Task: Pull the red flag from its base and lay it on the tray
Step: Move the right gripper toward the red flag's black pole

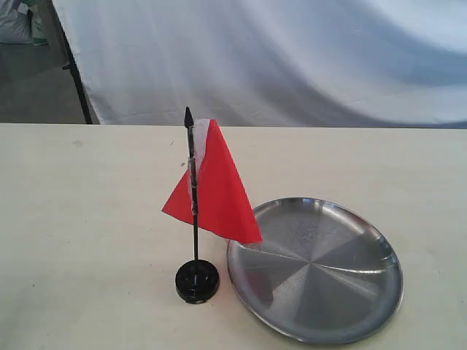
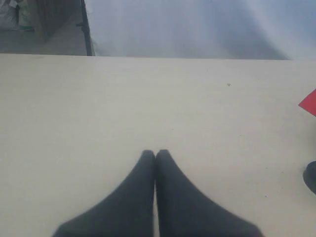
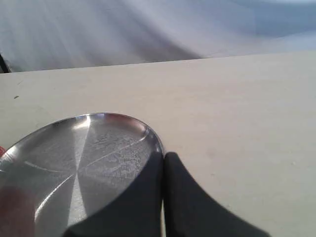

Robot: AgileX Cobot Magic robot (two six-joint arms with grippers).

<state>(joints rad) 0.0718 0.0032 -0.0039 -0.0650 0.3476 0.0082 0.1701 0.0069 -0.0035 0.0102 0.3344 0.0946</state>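
Although the exterior view takes in the tabletop [image 1: 87,219] widely, it catches neither arm. Each gripper shows only in its own wrist view, as two dark, blurred fingers. The left gripper [image 2: 155,154] has its fingers pressed together at the tips with nothing between them, over bare tabletop. The right gripper [image 3: 163,157] is likewise closed on nothing, and one finger covers part of the rim of the tray [image 3: 89,148]. That view cuts the tray off at the frame edge, and a red smear there is too blurred to name. In the left wrist view only a corner of the red flag [image 2: 310,102] and a dark rounded sliver of the base [image 2: 312,177] come in at the frame edge.

Seen from the exterior, the flag stands upright, its thin black pole [image 1: 195,233] seated in the base, which rests on the tabletop just beside the tray's rim. The cloth hangs toward the tray and its lower corner overlaps the rim in that view. I cannot tell whether it hangs above the metal or merely in front of it. The white edge strip is bunched against the pole and hard to make out.

The tray's steel floor shows only radial sheen and a dim reddish reflection.

By count: one flag, one base, one tray, two grippers.
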